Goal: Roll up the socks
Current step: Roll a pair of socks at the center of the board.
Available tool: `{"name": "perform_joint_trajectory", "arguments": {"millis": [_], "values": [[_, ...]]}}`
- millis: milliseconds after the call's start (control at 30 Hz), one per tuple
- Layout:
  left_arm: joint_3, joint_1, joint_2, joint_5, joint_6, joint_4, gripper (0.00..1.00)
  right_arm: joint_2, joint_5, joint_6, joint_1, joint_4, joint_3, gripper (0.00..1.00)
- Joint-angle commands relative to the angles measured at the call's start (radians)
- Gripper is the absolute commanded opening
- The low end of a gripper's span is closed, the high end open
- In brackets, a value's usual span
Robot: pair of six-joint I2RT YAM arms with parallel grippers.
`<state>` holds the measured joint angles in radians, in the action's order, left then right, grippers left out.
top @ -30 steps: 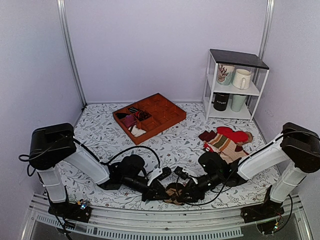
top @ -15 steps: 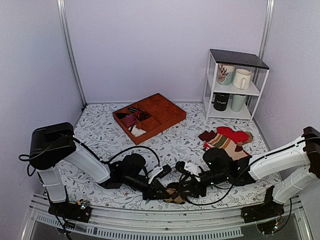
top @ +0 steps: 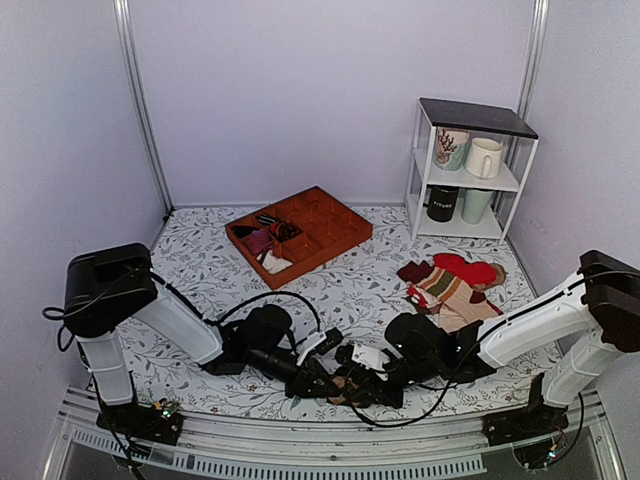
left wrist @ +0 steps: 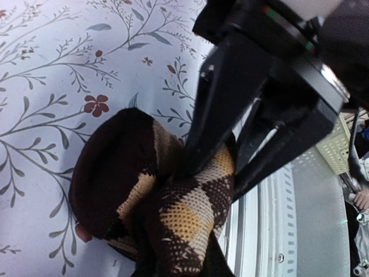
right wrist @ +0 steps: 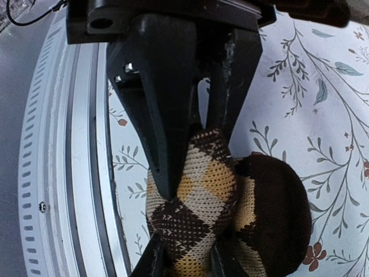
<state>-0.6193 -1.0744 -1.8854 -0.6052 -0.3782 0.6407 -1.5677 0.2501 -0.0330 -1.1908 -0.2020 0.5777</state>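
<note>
The socks, dark brown with tan and cream argyle diamonds, form a rolled bundle near the table's front edge, between both grippers. From the left, my left gripper is shut on a fold of the socks, which rises from between its fingers. My right gripper meets it from the right. Its fingers press into the roll from above in the left wrist view. In the right wrist view the argyle fold sits squeezed in my right gripper, with the left gripper's black fingers beyond.
The metal front rail runs just beside the bundle. A pile of red, striped and beige socks lies at the right. An orange compartment tray with small bundles stands mid-table. A white shelf with mugs stands at the back right.
My right gripper closed in on the bundle, and its arm shifted only slightly. The left gripper stayed shut on the socks and barely moved.
</note>
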Motion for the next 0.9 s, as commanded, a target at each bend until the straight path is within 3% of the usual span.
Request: {"name": "perform_joint_trajectory", "arguments": {"millis": [0,67,133,267,333,367,533,867], "values": [[0.038,0.007,-0.060,0.088,0.021,-0.159,0.05,-0.066,0.015,0.045,-0.002,0.031,0.017,0.17],[0.042,0.007,-0.019,0.109,0.058,-0.143,0.12,-0.071,0.057,0.088,0.009,0.031,0.003,0.16],[0.045,0.006,0.037,0.128,0.110,-0.131,0.40,-0.081,0.105,0.125,0.031,0.029,-0.016,0.16],[0.069,-0.018,0.187,0.162,0.261,-0.058,0.50,-0.131,0.210,0.193,0.077,0.027,-0.030,0.16],[0.091,-0.039,0.233,0.192,0.333,-0.001,0.68,-0.157,0.262,0.221,0.092,0.029,-0.027,0.16],[0.101,-0.045,0.243,0.189,0.363,0.032,0.71,-0.171,0.278,0.232,0.099,0.031,-0.026,0.16],[0.190,-0.052,0.221,0.125,0.432,0.267,0.73,-0.226,0.357,0.284,0.137,0.031,-0.027,0.16],[0.194,-0.054,0.124,0.130,0.445,0.307,0.73,-0.282,0.391,0.285,0.143,0.050,0.006,0.16]]}}
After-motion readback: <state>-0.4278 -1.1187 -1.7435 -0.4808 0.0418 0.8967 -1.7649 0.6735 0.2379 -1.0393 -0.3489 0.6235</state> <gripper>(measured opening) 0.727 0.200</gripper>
